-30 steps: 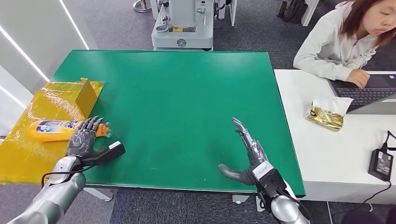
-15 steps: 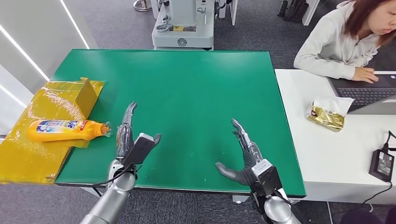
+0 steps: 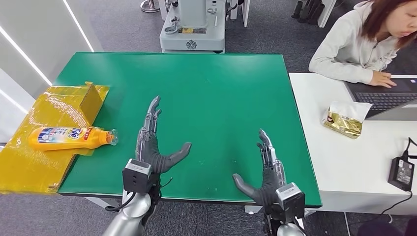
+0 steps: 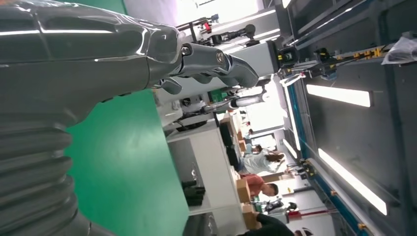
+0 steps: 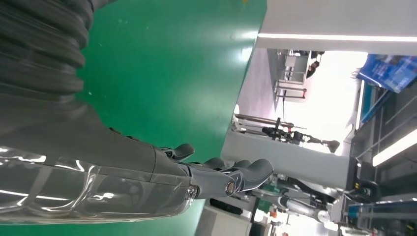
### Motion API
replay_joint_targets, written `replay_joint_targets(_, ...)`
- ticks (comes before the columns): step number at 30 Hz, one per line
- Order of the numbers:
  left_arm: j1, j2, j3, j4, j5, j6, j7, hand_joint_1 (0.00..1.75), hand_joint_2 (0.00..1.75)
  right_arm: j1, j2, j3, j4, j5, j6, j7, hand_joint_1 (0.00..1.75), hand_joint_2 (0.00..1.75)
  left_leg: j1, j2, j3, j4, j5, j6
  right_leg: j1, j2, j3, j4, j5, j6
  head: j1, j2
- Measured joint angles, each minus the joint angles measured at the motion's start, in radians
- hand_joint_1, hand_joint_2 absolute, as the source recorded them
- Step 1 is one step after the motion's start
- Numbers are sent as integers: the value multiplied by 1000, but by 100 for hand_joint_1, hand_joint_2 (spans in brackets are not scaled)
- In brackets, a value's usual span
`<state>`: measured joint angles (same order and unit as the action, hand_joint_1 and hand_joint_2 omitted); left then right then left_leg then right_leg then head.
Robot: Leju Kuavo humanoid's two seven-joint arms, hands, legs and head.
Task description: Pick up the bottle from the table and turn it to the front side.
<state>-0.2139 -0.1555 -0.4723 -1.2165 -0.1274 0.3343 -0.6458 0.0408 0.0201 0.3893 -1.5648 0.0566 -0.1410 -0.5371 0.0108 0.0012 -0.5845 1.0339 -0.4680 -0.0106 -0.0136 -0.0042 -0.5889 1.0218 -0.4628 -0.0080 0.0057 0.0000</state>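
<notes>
An orange bottle (image 3: 69,137) with a blue-and-white label lies on its side on the yellow wrapped board (image 3: 29,162) at the table's left edge, its clear cap toward the green table (image 3: 211,93). My left hand (image 3: 153,142) hovers over the near part of the table, right of the bottle and apart from it, fingers straight and thumb spread, holding nothing. My right hand (image 3: 265,169) is near the table's front right edge, fingers spread and empty. In the wrist views, the left hand (image 4: 147,49) and right hand (image 5: 196,177) hold nothing.
A small yellow box (image 3: 91,101) stands on the board behind the bottle. A person (image 3: 364,39) sits at a white side table (image 3: 344,162) on the right with a laptop (image 3: 388,98), a gold packet (image 3: 344,120) and a black adapter (image 3: 402,172). A grey machine (image 3: 193,24) stands beyond the table.
My left hand has left the bottle's cap and swung right over the green table, its fingers now straightened. The bottle lies free with its label turned to show. The right hand shifted slightly right.
</notes>
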Motion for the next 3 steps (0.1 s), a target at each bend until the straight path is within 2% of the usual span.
replay_joint_targets(3, 4, 1, -1, -16, 12, -21, 10, 0, 175, 13, 8, -11, -21, 14, -10, -2, 0, 175, 0, 0, 0, 0, 0, 0, 0, 0, 0, 0, 0, 0, 0, 0)
